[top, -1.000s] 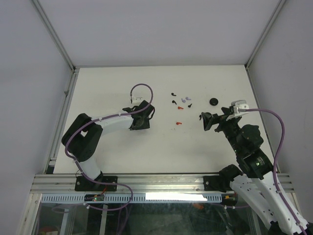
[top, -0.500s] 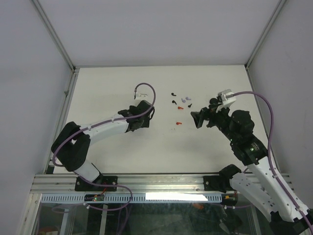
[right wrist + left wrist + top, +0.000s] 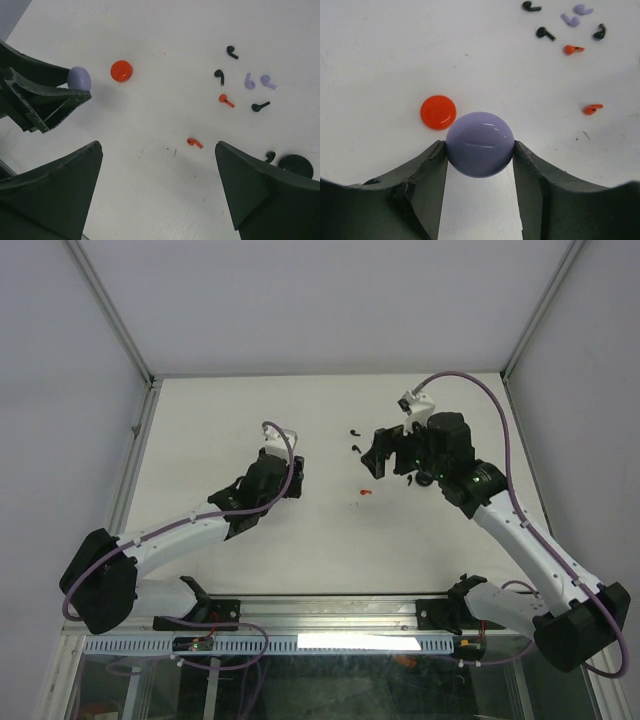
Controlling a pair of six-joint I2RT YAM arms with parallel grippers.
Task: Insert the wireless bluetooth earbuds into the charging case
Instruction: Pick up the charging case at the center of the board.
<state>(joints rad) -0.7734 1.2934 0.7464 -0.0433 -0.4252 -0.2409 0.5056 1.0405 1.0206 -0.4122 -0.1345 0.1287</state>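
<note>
A round lilac charging case [image 3: 480, 144] is clamped between the fingers of my left gripper [image 3: 479, 148], which is shut on it at the table's left middle [image 3: 288, 466]. The same case [image 3: 79, 78] also appears in the right wrist view. The wireless bluetooth earbuds lie loose on the table: black ones [image 3: 545, 33] [image 3: 232, 52], lilac ones [image 3: 570, 20] [image 3: 267, 81] and red ones [image 3: 592, 108] [image 3: 194, 143]. My right gripper [image 3: 157, 147] hangs wide open above them [image 3: 385, 454], holding nothing, and hides most of them from the top view.
A red disc [image 3: 438, 112] lies just beyond the lilac case, to its left. A black disc [image 3: 295, 166] sits by my right finger with a black bud [image 3: 270, 156] beside it. The white table [image 3: 220, 410] is framed by metal rails.
My right gripper has swung left and farther from the bases, over the cluster of buds. The left arm has risen, lifting the lilac case higher above the table.
</note>
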